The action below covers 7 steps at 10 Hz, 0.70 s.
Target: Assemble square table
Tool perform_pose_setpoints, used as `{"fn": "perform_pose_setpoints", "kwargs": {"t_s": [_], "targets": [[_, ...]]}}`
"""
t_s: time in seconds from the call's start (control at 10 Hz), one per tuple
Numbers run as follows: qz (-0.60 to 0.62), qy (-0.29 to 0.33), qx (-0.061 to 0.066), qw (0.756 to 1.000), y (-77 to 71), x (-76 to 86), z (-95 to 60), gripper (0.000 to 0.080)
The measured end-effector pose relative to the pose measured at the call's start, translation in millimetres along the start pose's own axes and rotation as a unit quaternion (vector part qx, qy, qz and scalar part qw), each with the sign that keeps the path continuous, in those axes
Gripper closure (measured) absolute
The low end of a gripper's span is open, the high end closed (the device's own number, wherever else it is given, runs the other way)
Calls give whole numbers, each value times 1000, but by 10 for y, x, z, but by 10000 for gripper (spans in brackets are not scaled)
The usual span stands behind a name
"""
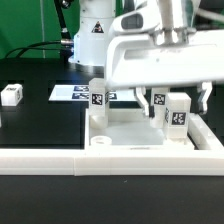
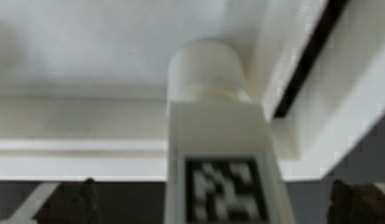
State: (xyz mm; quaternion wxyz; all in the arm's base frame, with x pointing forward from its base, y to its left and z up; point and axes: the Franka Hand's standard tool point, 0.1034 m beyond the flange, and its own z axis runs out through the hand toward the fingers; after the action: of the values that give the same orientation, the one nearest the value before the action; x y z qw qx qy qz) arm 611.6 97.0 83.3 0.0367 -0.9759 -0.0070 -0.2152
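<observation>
Fingers (image 1: 150, 101) are hanging wide apart either side of an upright leg (image 1: 178, 113), not clamping it. Leg is standing in the tabletop's (image 1: 125, 135) corner socket; tabletop is lying on the worktop (image 1: 40, 125), butting the rail (image 1: 60, 158), probably bracing it.

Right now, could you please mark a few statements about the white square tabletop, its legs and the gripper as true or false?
1. The gripper is open. True.
2. A small white tagged block leg lies apart, toward the exterior view's left. True.
3. The large white square plastic tabletop carries no legs. False: an upright tagged leg stands at its corner, and others stand near the gripper.
4. The marker board lies on the tabletop. False: it lies flat on the black table behind it.
</observation>
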Motion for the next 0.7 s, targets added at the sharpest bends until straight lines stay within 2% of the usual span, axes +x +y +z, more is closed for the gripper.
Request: {"fn": "perform_pose_setpoints", "kwargs": {"t_s": [0.3,0.5,0.7], "targets": [[10,-40,-3,999,34,16,-32,151],[14,-118,6,993,15,-23,-16,151],[17,-179,12,984,28,49,-13,151]]}}
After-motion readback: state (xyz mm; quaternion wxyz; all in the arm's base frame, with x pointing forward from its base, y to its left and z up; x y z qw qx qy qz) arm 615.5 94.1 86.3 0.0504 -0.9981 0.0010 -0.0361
